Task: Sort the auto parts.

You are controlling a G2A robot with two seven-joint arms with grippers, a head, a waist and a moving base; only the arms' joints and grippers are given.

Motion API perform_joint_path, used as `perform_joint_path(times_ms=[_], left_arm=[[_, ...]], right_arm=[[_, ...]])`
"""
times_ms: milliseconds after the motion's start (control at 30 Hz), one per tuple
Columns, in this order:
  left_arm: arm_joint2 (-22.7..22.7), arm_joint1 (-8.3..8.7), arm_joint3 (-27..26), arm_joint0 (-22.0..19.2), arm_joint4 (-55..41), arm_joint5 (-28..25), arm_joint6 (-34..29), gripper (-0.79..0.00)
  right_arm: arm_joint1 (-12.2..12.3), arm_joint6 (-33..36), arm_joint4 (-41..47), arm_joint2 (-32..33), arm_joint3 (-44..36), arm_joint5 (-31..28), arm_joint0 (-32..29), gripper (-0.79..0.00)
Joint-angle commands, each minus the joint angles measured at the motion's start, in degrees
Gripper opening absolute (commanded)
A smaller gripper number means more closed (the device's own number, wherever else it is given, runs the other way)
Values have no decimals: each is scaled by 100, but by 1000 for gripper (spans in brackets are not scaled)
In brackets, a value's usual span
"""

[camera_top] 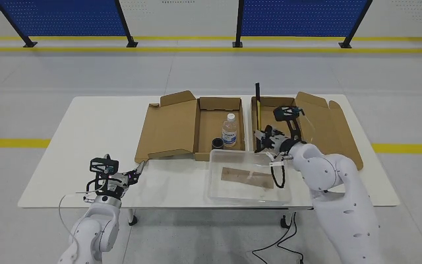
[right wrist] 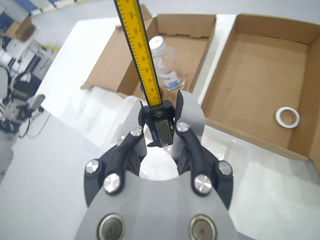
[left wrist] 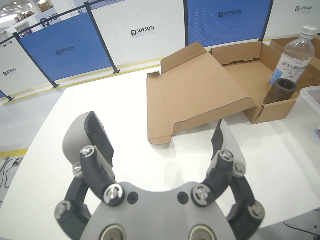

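My right gripper [right wrist: 158,103] is shut on a digital caliper [right wrist: 136,43] with a yellow scale; it holds the caliper [camera_top: 258,109] upright above the gap between the two cardboard boxes. The left box [camera_top: 221,129] holds a clear bottle [camera_top: 229,129] and a dark cylinder [camera_top: 216,143]; both bottle [left wrist: 295,58] and cylinder [left wrist: 281,91] appear in the left wrist view. In the right box [right wrist: 257,76] lies a white tape roll [right wrist: 287,117]. My left gripper [left wrist: 160,136] is open above the bare table near its front left corner [camera_top: 128,179], holding nothing.
A clear plastic tray [camera_top: 244,177] with a brown sheet inside sits at the table's front edge, below the boxes. Box flaps [camera_top: 170,129] are opened out to the sides. Blue and white fence panels [camera_top: 303,16] stand beyond the table.
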Motion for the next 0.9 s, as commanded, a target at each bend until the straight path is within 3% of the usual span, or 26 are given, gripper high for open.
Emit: perform_joint_path(times_ms=[0, 233, 533, 767, 867], left_arm=[[0, 0, 0, 0, 0, 0, 0, 0], [0, 0, 0, 0, 0, 0, 0, 0], [0, 0, 0, 0, 0, 0, 0, 0], [0, 0, 0, 0, 0, 0, 0, 0], [0, 0, 0, 0, 0, 0, 0, 0]], right_arm=[[-7, -147, -234, 31, 217, 471, 121, -785], [-112, -631, -479, -133, 1614, 1699, 777, -785], [-333, -1229, -185, -625, 3662, 2128, 1656, -785], [-502, -1417, 125, -933, 4630, 2158, 2063, -785], [-553, -1479, 192, -1020, 4872, 2103, 2177, -576]])
